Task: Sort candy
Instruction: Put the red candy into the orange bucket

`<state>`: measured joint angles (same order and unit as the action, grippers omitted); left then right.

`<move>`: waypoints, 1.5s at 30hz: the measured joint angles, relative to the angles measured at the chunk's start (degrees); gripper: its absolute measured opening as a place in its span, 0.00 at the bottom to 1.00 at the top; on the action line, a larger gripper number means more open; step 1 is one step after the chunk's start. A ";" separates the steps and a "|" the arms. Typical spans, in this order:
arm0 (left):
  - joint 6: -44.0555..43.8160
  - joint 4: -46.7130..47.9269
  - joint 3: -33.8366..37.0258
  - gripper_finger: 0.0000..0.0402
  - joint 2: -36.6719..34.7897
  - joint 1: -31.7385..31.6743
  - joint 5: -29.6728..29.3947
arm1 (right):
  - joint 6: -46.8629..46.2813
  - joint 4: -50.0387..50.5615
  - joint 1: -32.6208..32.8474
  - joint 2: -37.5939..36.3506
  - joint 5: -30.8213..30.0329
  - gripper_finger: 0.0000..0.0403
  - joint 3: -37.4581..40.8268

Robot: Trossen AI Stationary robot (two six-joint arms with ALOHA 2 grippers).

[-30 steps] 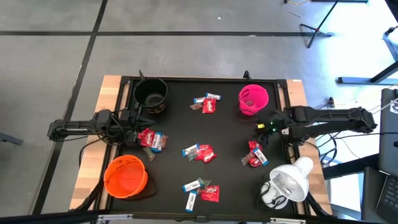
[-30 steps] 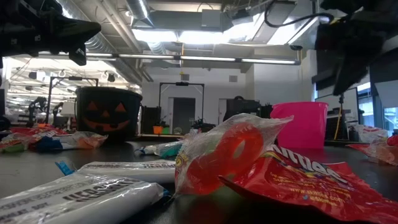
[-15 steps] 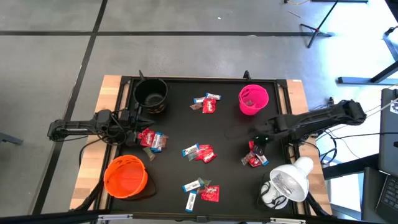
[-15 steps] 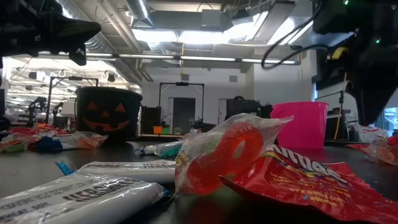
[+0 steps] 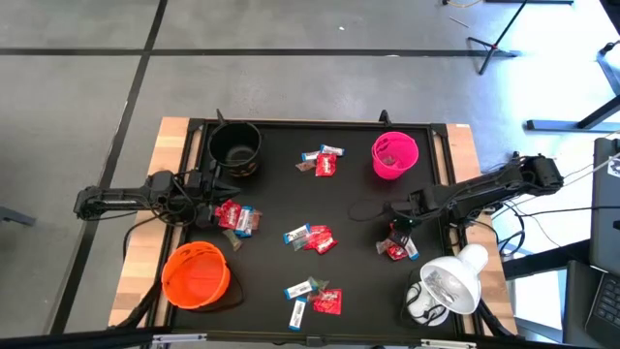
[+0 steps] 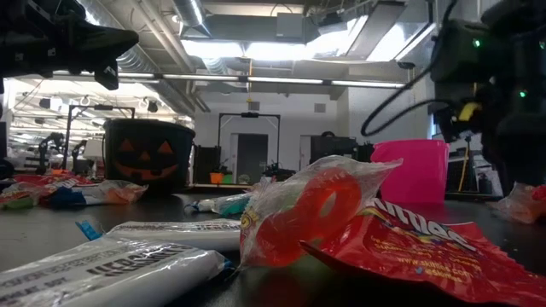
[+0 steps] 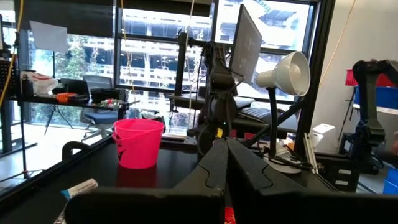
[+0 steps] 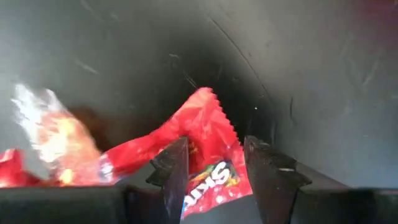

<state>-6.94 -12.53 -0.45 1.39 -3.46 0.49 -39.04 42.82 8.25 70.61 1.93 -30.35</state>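
Looking at where things stand, I'd say this is the pick-up step: the right gripper (image 5: 399, 225) is down over the little candy cluster (image 5: 397, 242) on the right side of the bench (image 5: 358, 281), and in the right wrist view its jaws are spread with a red wrapper (image 8: 208, 146) lying between the tips, nothing pinched yet. Next move, I reckon, is just lowering that last bit and squeezing on the red piece without dragging its neighbours along, then carrying it to a bowl. The left gripper (image 5: 206, 192) waits at the left edge near another cluster (image 5: 233, 217), jaws pressed together and empty as far as I can see. Counting: three bowls, namely the black bowl (image 5: 235, 148) and pink bowl (image 5: 394, 155) at the back and the orange bowl (image 5: 197, 275) front left. Candy sits in five loose groups across the bench, the others being back centre (image 5: 324, 160), middle (image 5: 312, 237) and front (image 5: 313, 298); each mixes red with blue-and-white, though exact piece counts are too small to call. The pink bowl seems to hold something already, but I can't tell what.
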 joint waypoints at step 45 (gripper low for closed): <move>0.00 0.00 0.00 0.00 -0.01 0.00 0.19 | 28.37 -41.97 -0.02 -0.49 -14.82 0.01 -17.23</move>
<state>-6.94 -12.53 -0.45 1.38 -3.46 0.69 -10.68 0.85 8.23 70.13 -12.88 -47.59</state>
